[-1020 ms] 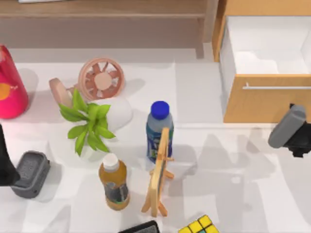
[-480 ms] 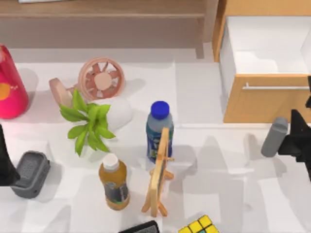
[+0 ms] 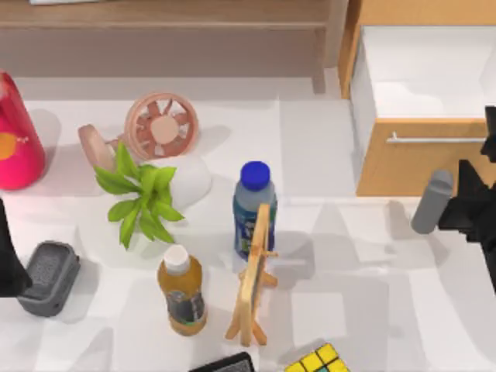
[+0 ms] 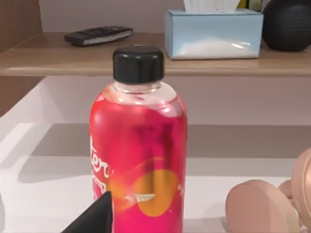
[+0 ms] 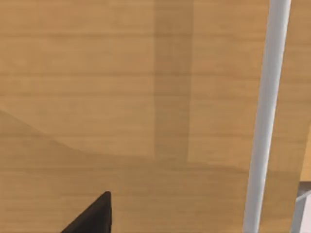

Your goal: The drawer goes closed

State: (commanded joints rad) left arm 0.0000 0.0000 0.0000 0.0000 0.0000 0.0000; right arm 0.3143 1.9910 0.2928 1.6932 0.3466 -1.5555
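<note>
The drawer point(image 3: 422, 101) stands open at the frame's upper right, on the counter point(image 3: 341, 256). The right pincer point(image 3: 482, 182) hovers by its front panel; its spread I cannot tell. Rigid and smooth-sliding, probably; push the flat wood beside the handle point(image 3: 438, 139). The left pincer point(image 3: 6, 256) sits parked at left.

Black angular right arm point(image 3: 473, 209) with a grey cylindrical link; black left arm point(image 3: 6, 256)

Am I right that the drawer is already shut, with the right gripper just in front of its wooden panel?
Not quite: the drawer is open, its white inside exposed in the top view. The right gripper is indeed just in front of its wooden panel.
</note>
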